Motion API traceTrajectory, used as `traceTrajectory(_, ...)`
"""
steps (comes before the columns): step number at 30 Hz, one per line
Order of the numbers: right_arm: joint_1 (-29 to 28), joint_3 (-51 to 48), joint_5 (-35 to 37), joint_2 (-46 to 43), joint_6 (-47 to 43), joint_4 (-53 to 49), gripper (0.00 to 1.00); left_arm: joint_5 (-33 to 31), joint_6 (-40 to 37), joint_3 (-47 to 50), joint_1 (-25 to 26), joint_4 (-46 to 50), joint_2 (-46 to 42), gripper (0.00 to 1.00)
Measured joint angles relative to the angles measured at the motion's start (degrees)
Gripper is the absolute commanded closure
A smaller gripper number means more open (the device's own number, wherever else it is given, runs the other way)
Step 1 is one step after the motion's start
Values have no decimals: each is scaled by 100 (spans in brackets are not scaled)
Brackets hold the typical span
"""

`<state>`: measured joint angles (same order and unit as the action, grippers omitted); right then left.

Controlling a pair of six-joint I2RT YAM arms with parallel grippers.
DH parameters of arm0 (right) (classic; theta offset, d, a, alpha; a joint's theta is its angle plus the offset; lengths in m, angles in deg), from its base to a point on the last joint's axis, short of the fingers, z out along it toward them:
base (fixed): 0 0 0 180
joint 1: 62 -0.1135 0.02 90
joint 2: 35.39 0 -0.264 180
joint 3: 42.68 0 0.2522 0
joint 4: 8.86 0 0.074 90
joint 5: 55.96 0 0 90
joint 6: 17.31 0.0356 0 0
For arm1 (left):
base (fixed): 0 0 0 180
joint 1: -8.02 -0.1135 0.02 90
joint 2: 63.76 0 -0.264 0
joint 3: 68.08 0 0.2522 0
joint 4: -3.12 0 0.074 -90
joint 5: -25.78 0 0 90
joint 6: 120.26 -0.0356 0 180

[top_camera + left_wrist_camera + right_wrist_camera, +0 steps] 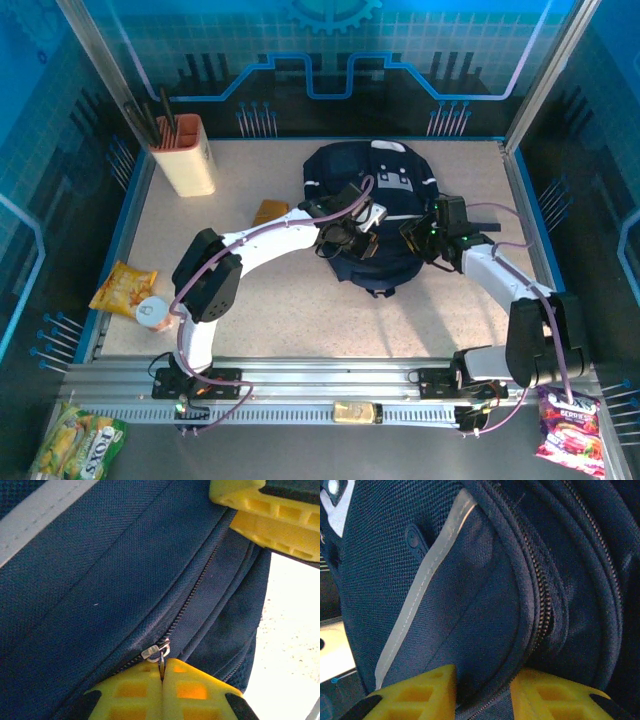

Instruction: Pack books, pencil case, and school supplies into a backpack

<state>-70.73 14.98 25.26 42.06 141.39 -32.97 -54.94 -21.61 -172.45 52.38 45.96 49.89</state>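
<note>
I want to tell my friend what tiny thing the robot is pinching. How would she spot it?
Find the big navy backpack in the middle of the table and follow its zipper along the seam. There sits a small silver zipper pull, clamped between the left tool's yellow fingers. Unlike the dark fabric around it, it is shiny metal.

Speckled table (300,310): backpack (390,175) centre-far, beige holder (185,160) far left, orange item (270,211), yellow snack bag (122,288), round cup (153,312) left edge.

Backpack (335,175) sits centre-right — holder (185,158) behind, far left.
</note>
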Motion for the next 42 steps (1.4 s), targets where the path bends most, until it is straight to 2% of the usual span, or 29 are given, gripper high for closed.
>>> traceTrajectory(10, 15, 94, 74, 79, -236, -107, 81, -20, -203, 481, -323, 22, -264, 100)
traceTrajectory(17, 44, 234, 205, 205, -407, -146, 81, 24, -321, 894, -988, 175, -623, 100)
traceTrajectory(21, 48, 236, 199, 258, -463, -146, 81, 133, -398, 883, -1342, 173, -627, 100)
traceTrajectory(29, 50, 240, 232, 306, -542, -138, 81, 216, -450, 284, -1552, 396, -332, 100)
traceTrajectory(31, 52, 240, 236, 306, -573, -103, 79, 221, -428, 87, -1611, 457, -177, 94)
traceTrajectory(34, 55, 240, 245, 304, -651, -55, 74, 210, -302, -107, -1648, 496, -9, 80)
traceTrajectory(36, 66, 240, 264, 280, -765, -63, 66, 149, -184, -116, -1703, 496, -7, 75)
traceTrajectory(40, 122, 260, 229, 94, -1130, -151, 54, 35, 116, 20, -1941, 334, -111, 49)
traceTrajectory(42, 125, 321, 186, -9, -1360, -216, 45, -28, 232, 289, -2122, 140, -343, 41)
